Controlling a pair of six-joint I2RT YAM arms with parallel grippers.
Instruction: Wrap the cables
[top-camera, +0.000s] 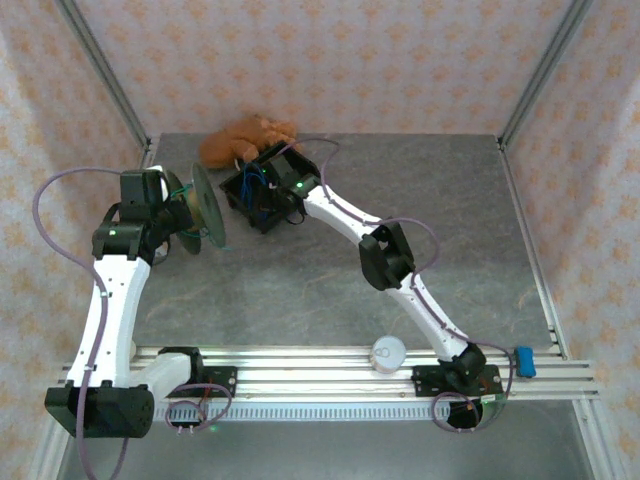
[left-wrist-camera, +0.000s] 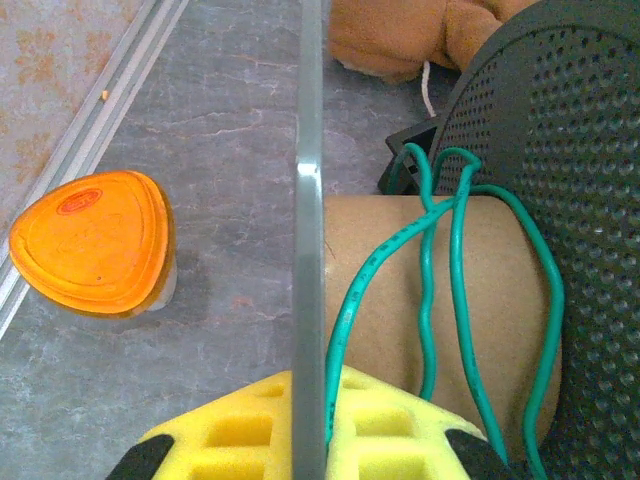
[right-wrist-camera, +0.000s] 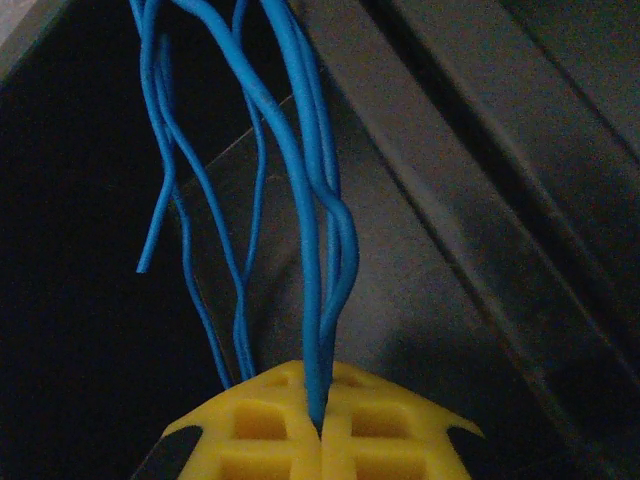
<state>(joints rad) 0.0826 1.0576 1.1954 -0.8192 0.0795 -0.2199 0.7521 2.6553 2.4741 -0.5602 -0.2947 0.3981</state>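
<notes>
Honestly, my right claw (right-wrist-camera: 320, 428) is pinching blue cable (right-wrist-camera: 300, 200) strands in the far box (top-camera: 262, 205), my left claw (left-wrist-camera: 312, 440) is clamped on the spool (left-wrist-camera: 385, 340) rim with green cable (left-wrist-camera: 457, 290) loose on it, so a hard pull could snag that tangle.

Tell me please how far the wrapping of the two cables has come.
Done: a few loose turns of the green cable lie on the brown core of the spool. In hand: the left hand grips the spool by its rim, and the right hand is shut on the blue cable inside the black box. Left: winding the blue cable, which is not yet on the spool.
</notes>
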